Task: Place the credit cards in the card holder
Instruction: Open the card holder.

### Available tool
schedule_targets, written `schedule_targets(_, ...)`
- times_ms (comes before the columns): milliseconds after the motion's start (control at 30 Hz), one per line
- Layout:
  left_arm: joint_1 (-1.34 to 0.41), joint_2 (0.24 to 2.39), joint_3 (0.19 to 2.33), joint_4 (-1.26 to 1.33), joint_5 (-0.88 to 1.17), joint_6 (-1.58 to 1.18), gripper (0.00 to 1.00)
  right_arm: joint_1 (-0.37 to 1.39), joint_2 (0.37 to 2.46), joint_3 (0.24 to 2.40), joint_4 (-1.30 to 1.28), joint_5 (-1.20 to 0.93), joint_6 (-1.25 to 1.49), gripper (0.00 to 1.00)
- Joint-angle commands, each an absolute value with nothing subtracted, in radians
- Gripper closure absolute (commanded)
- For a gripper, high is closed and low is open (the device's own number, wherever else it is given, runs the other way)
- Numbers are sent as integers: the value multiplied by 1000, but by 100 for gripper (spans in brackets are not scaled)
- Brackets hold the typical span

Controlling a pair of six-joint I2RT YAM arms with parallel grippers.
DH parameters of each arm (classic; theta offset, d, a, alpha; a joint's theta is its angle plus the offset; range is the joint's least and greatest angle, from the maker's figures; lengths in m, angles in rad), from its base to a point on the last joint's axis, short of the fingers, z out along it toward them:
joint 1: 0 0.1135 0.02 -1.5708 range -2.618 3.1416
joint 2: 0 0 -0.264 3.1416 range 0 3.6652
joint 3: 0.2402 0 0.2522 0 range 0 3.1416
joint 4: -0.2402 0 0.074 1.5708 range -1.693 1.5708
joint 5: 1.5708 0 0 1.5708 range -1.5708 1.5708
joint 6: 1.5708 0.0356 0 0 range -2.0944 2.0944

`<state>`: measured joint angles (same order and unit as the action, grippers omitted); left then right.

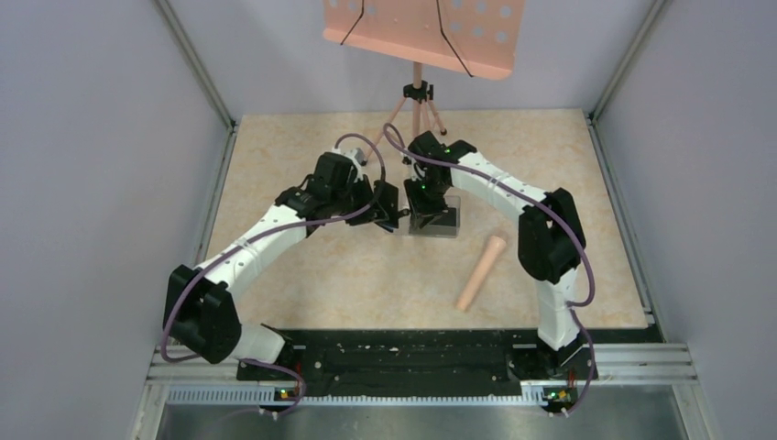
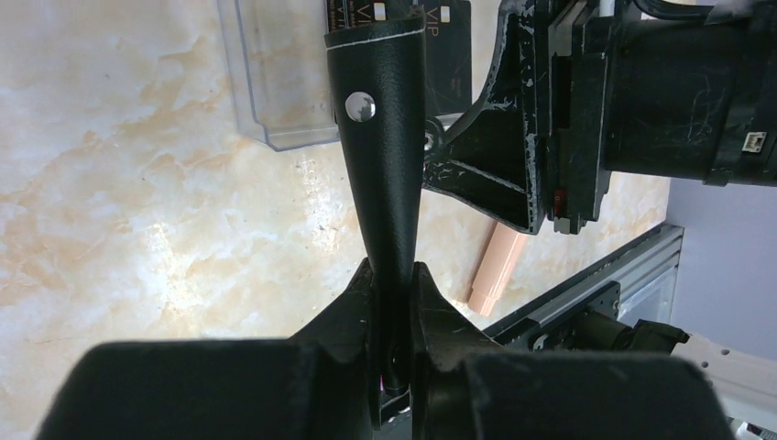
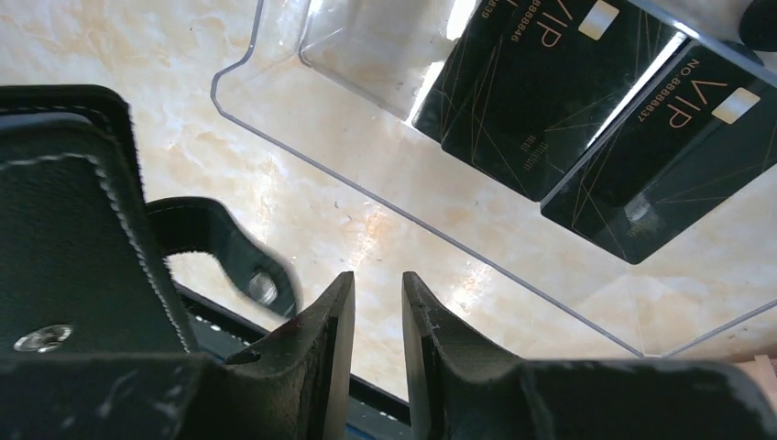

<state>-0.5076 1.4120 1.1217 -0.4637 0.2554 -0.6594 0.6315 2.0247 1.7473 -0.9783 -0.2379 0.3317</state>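
My left gripper (image 2: 394, 275) is shut on the card holder (image 2: 385, 137), a black wallet with a silver snap, and holds it edge-on above the table. The card holder also shows at the left of the right wrist view (image 3: 64, 238), with its snap tab (image 3: 229, 252) hanging free. Black credit cards marked VIP (image 3: 550, 101) lie overlapping in a clear plastic box (image 3: 366, 197). One more card (image 3: 683, 165) lies beside them. My right gripper (image 3: 378, 284) hovers over the box's near edge, its jaws a narrow gap apart with nothing between them. In the top view the two grippers meet by the box (image 1: 444, 222).
A peach cylinder (image 1: 481, 272) lies on the table to the right of the box and also shows in the left wrist view (image 2: 495, 270). A peach music stand (image 1: 421, 27) stands at the far edge. Grey walls enclose the table on both sides.
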Motion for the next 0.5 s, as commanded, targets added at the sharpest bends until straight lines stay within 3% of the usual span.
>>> schedule_targets(0,-490,1360,1099,-398,284,-672,100,620,1963,1764,-983,-203,321,74)
schedule_targets(200,-471,1335,1063,-391,282,-681,100,542,1863,1706,-908,-336,358,71)
schedule_targets(333,-465,1331,1054,-382,301,-679,100,509,1814,1658,-832,-465,380,53)
schedule_targets(467,-464,1331,1050,-372,324,-674,100,508,1811,1612,-742,-597,442,45)
